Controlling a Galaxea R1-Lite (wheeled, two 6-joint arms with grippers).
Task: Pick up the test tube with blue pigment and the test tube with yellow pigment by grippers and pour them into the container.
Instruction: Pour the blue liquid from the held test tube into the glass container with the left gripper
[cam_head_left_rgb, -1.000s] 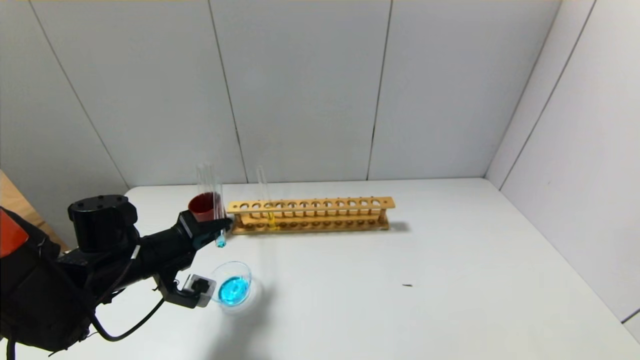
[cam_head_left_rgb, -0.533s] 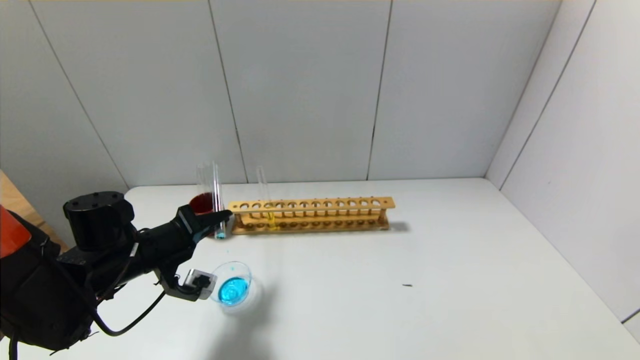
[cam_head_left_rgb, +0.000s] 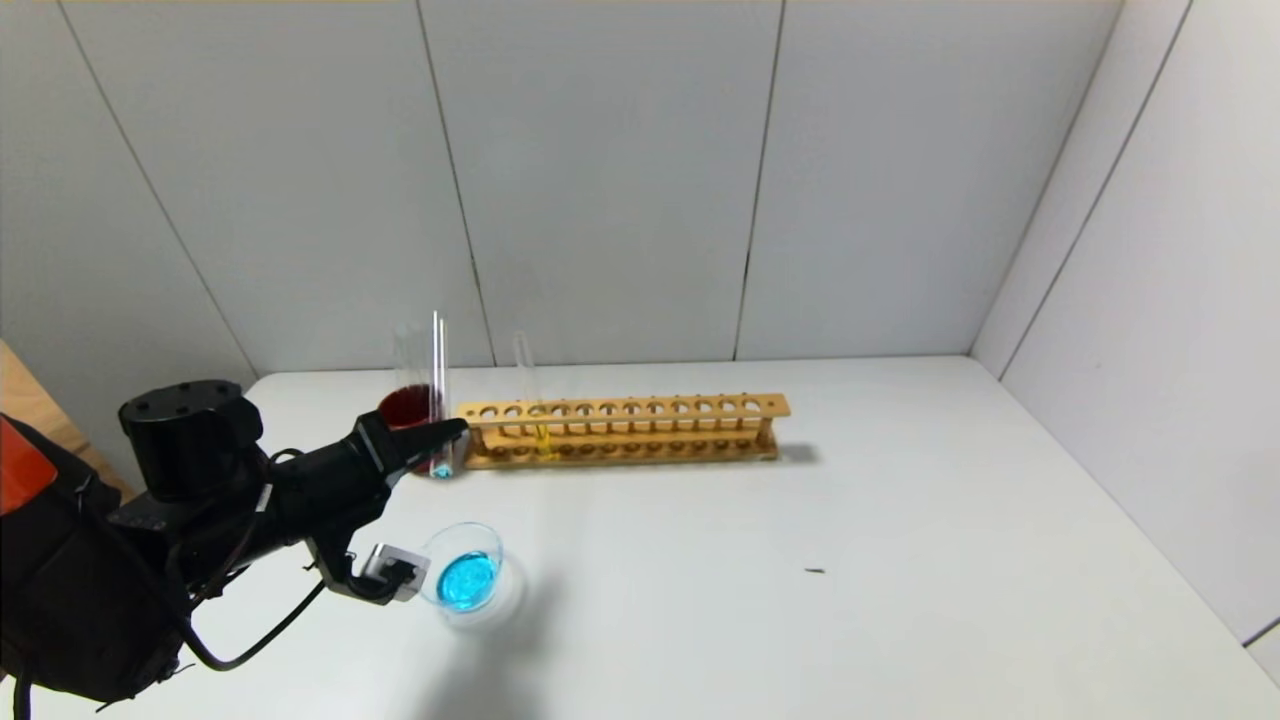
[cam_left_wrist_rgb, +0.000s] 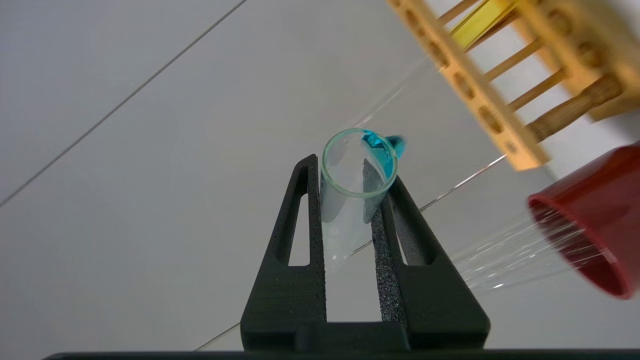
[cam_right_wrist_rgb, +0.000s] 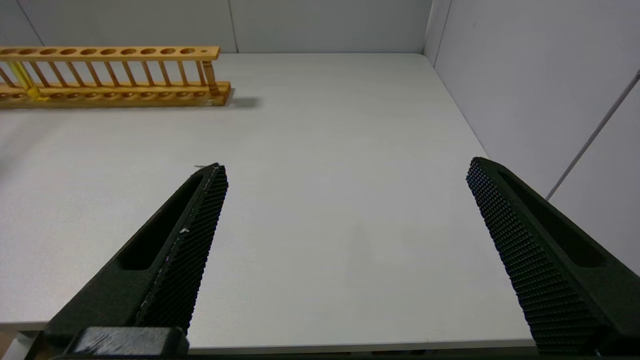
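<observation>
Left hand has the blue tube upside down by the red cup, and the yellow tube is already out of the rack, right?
Not quite: the yellow tube is in the wooden rack, as the head view shows. The left hand does hold the blue tube upside down by the red cup.

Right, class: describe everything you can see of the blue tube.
The blue tube is a long, thin, clear glass tube with a round bottom and open rim. Only a little teal-blue liquid remains at its open rim. It is upside down, clamped between the left gripper's fingers, between the red cup and the rack.
</observation>
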